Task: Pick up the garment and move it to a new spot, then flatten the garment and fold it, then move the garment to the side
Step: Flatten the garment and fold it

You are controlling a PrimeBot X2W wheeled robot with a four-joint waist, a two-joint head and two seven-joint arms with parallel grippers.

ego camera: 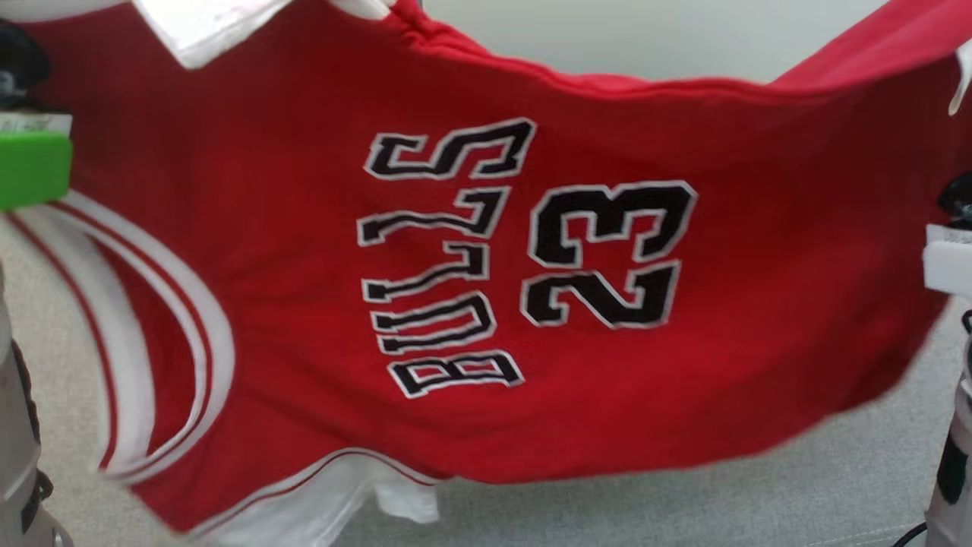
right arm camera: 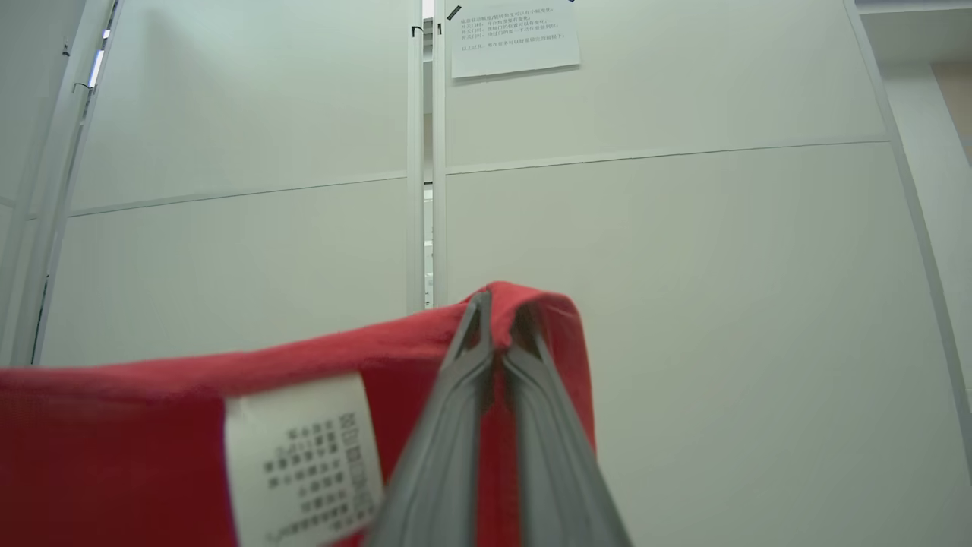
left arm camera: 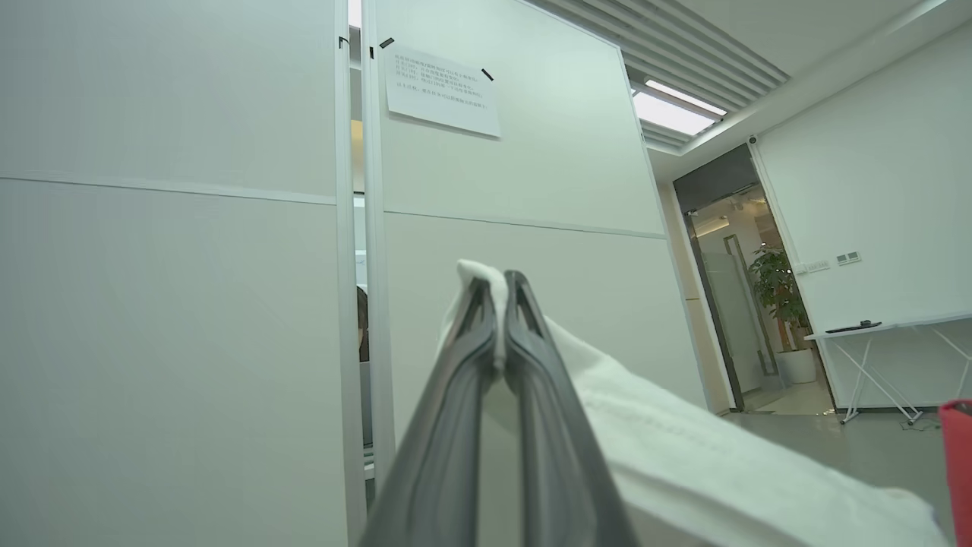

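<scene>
**Item:** red knit white-sleeved basketball jersey (ego camera: 304, 251), with black white-edged "BULLS" and "23" lettering and white-and-red banded armhole trim.
**Position:** hangs spread out in the air between the two grippers, lettering turned sideways, with a pale grey textile surface (ego camera: 683, 509) below it.
**Left gripper** (left arm camera: 497, 285): fingers pressed together on a white fold of the jersey. The fold pokes out just past the tips and trails off to that view's lower right.
**Right gripper** (right arm camera: 497, 304): fingers clamped on a red hem corner. The cloth runs off to that view's left and bears a white printed care label (right arm camera: 304, 456).
**Background:** pale partition wall (left arm camera: 190, 304) with a taped white paper notice (left arm camera: 442, 93).
</scene>
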